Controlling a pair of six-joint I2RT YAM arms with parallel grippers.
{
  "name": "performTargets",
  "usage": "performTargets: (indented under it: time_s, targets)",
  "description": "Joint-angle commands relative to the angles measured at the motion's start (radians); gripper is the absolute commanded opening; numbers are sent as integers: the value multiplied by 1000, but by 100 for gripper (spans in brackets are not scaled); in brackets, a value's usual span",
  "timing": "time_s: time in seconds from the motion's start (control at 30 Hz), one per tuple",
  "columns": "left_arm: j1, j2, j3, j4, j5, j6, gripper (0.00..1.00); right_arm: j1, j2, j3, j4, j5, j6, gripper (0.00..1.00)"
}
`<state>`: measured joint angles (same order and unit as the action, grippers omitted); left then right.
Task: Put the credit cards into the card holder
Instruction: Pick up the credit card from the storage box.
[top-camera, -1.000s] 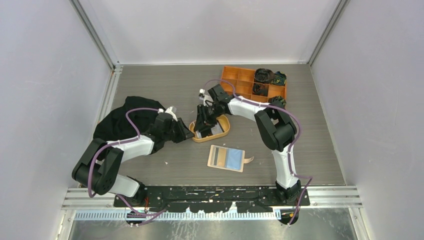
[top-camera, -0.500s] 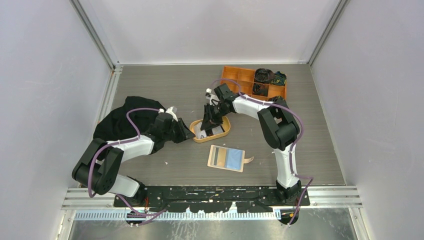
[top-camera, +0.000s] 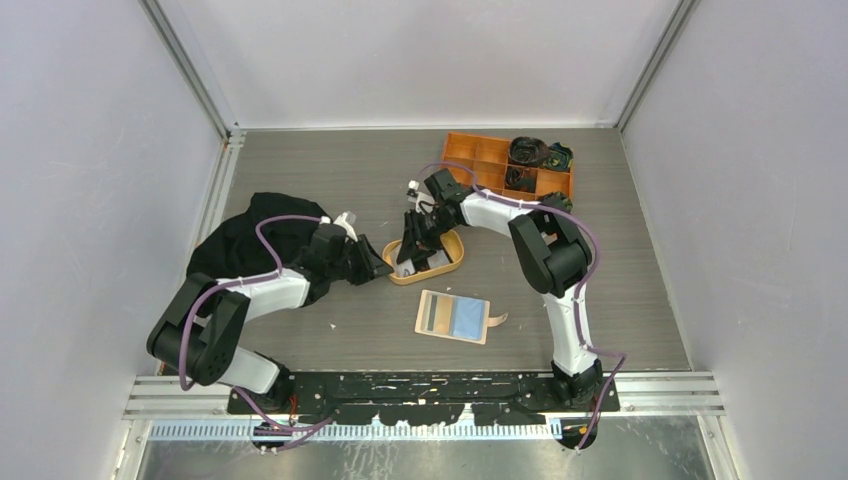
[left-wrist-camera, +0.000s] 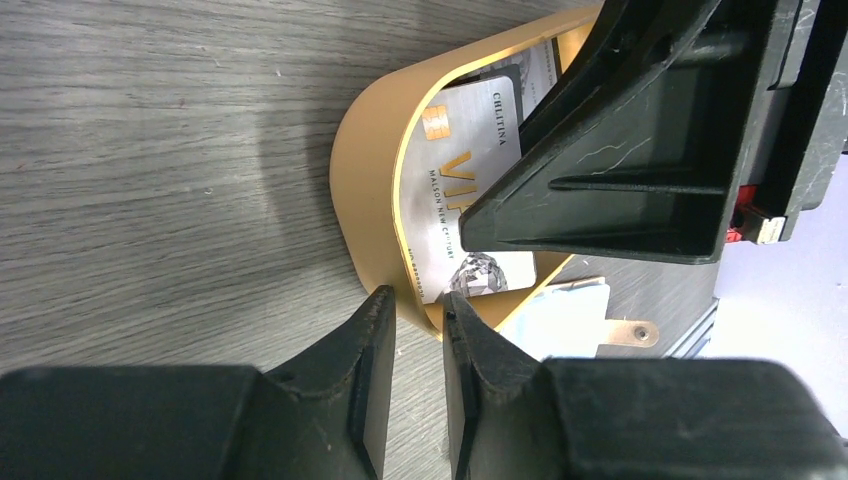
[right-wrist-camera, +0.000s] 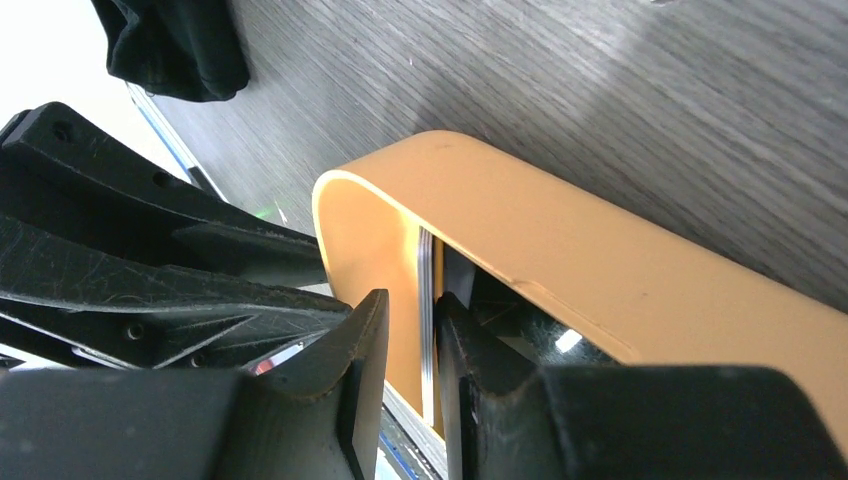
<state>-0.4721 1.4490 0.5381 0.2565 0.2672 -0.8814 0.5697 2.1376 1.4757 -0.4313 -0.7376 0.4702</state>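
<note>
Tan tray (left-wrist-camera: 365, 190) w/ grey card (left-wrist-camera: 470, 165), cloth (top-camera: 238, 245) nearby

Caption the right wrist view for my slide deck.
Right gripper straddling a card on edge inside the orange tray.

A tray (top-camera: 447, 264) sits mid-table (top-camera: 330, 180) with cards (left-wrist-camera: 455, 220) in it, one card (right-wrist-camera: 427, 300) seemingly on edge between the right hand (right-wrist-camera: 410, 305) fingers. The left hand (left-wrist-camera: 418, 310) straddles its left rim. The card holder (top-camera: 452, 317) lies in front, a compartment box (top-camera: 480, 160) behind-right, a cloth (top-camera: 245, 240) left.
</note>
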Motion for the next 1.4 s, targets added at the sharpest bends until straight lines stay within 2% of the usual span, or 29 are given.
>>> performTargets:
  time_s: [0.0, 0.87, 1.17, 1.37]
  targets:
    - [-6, 7, 35, 94, 44, -20, 24, 11, -13, 49, -14, -15, -4, 30]
    - [-5, -11, 33, 72, 41, -16, 24, -87, -75, 7, -31, -94, 2, 24]
    - [-5, -32, 25, 63, 38, -13, 24, -111, -78, -1, -31, -101, 2, 13]
    - [-5, -48, 24, 52, 30, -10, 24, -123, -93, -10, -29, -102, 3, 3]
